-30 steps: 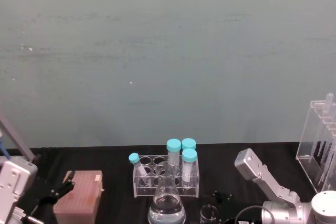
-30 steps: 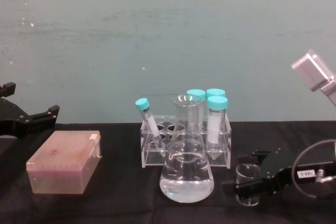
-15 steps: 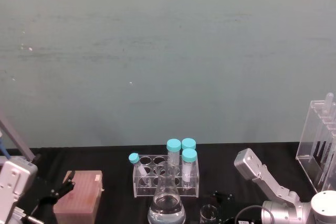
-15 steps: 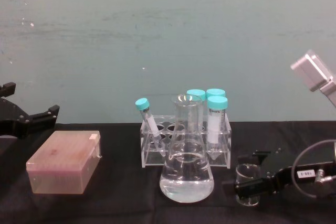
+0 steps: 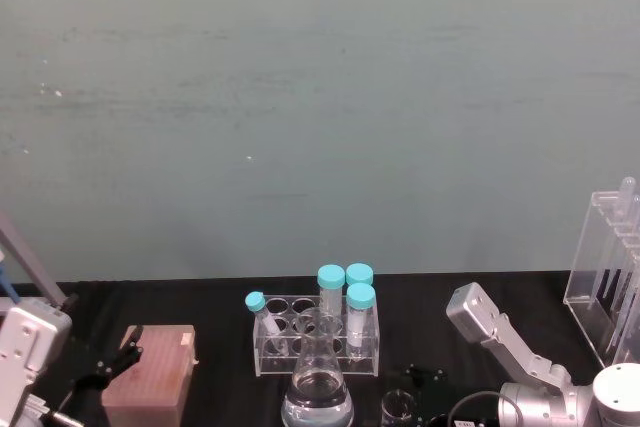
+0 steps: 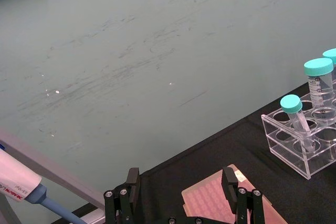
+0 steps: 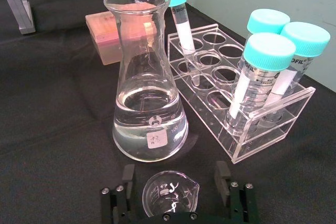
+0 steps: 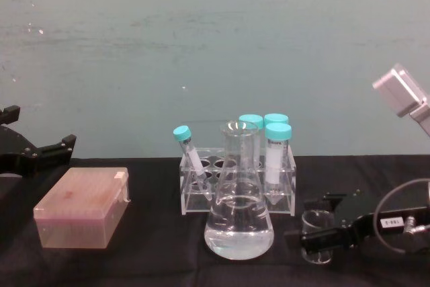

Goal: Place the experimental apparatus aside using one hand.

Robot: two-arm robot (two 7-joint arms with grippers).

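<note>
right gripper [image 7: 174, 171] open astride small beaker [image 7: 169, 195]; off-centre squeeze may tip it against conical flask [image 7: 147, 103] near left. left gripper [image 6: 181, 176] parked open, far left.

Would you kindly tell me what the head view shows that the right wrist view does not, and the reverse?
The head view adds the tall acrylic pipette rack at the robot's far right. The right wrist view makes plain that the right pincer is open, one finger either side of the small beaker. Both share the conical flask, the tube rack and the pink box, near which the left pincer sits parked.
</note>
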